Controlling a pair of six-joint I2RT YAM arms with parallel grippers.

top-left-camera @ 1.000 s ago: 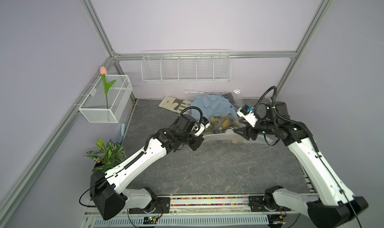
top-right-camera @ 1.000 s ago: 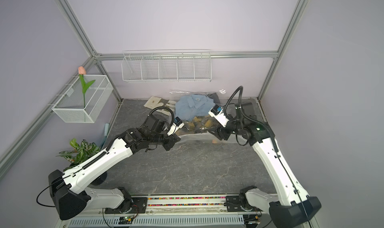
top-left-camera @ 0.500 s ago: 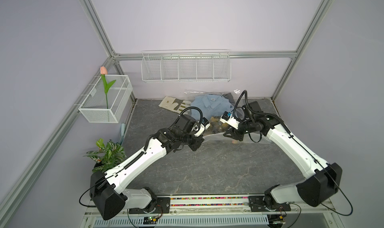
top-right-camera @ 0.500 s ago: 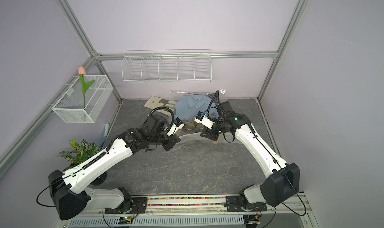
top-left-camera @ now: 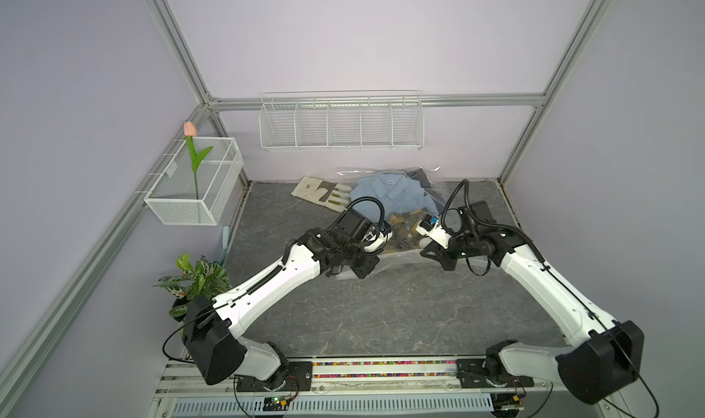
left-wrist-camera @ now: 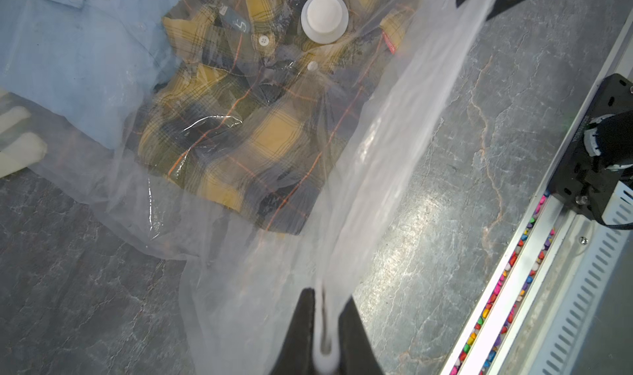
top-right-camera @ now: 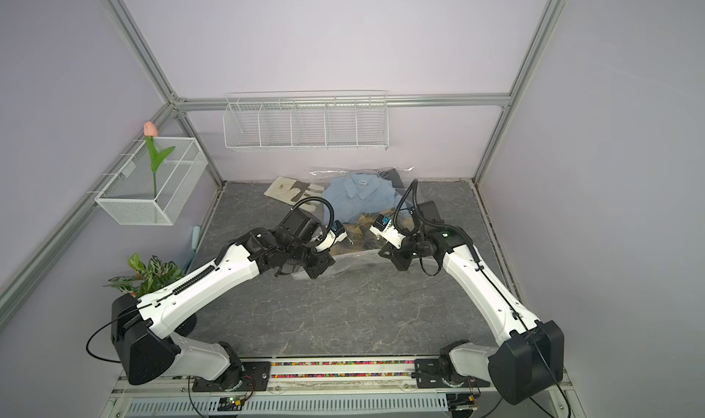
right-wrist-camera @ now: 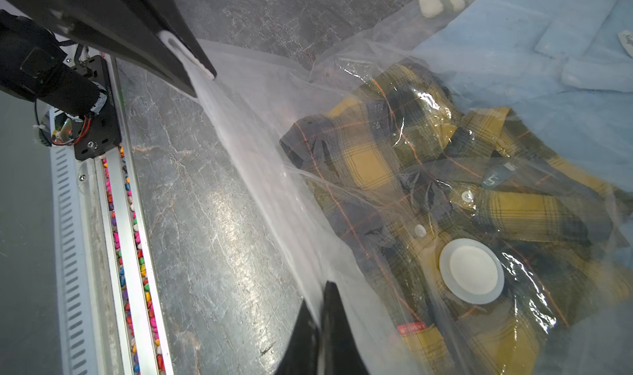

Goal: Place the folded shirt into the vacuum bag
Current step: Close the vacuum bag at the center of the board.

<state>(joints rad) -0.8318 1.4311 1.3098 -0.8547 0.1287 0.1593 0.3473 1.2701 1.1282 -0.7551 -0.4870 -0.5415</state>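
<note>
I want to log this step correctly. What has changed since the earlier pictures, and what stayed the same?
The right gripper moved toward the left gripper, along the near edge of the vacuum bag, and closed on that edge. The left gripper stayed shut on the same edge; the plaid shirt inside the bag and the blue shirt did not move.

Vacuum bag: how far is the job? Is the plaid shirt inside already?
Done: the yellow plaid shirt lies inside the vacuum bag, under its white valve. In hand: the left gripper and right gripper each pinch the bag's open edge. Remaining: letting go, perhaps sealing.
</note>
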